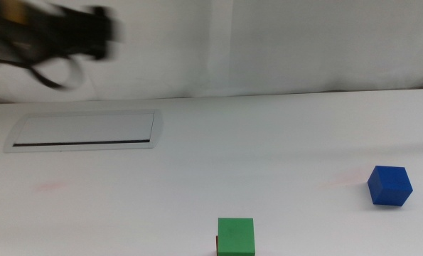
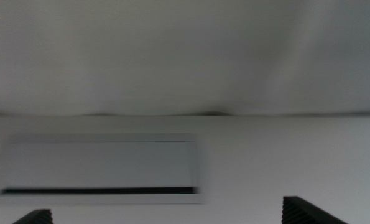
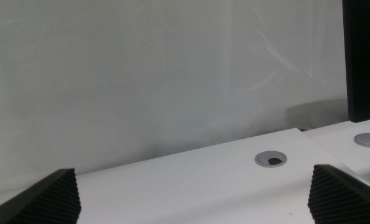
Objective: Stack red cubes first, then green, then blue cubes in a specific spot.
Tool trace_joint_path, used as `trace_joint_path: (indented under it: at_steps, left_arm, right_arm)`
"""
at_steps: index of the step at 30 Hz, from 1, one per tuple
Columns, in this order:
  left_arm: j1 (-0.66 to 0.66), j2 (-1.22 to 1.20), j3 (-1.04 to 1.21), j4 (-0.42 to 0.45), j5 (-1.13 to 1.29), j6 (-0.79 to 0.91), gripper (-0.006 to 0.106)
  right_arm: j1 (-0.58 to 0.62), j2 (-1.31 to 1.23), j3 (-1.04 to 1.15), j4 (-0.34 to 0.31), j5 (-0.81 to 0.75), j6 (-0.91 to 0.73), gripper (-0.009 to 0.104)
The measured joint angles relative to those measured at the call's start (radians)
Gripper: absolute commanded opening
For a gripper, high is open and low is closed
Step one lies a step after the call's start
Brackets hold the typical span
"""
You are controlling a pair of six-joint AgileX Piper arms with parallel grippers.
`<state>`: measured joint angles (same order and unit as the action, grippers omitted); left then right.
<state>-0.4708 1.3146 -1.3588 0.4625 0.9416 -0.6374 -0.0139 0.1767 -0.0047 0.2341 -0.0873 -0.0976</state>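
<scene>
The green cube [image 1: 236, 236] sits at the table's front middle, cut by the picture's bottom edge. A thin red sliver [image 1: 217, 246] shows at its lower left side; the rest of the red cube is hidden. The blue cube [image 1: 389, 185] stands alone on the bare white table at the right. My left gripper [image 1: 103, 32] is blurred, high at the back left, far from the cubes. In the left wrist view the left gripper [image 2: 167, 210] has its jaws wide apart and empty. My right gripper [image 3: 194, 180] is open and empty, and out of the middle view.
A grey-framed rectangular panel [image 1: 83, 131] lies at the back left and also shows in the left wrist view [image 2: 101, 165]. Faint pink smudges [image 1: 51, 187] mark the table. A grey grommet [image 3: 271, 158] and a dark screen [image 3: 365, 59] show in the right wrist view.
</scene>
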Motion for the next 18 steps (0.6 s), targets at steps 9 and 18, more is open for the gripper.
trace_joint_path:
  at_steps: [9,18]
  left_arm:
    - [0.461,-0.102,0.121,-0.307,-0.085,0.370,0.082]
    - [0.489,-0.407,0.628,-0.410,-0.432,0.516,-0.002]
  right_arm:
    - [0.000,0.000,0.000,0.027,0.000,0.021,0.103]
    - [0.000,0.000,0.000,0.043,0.000,0.023,0.103]
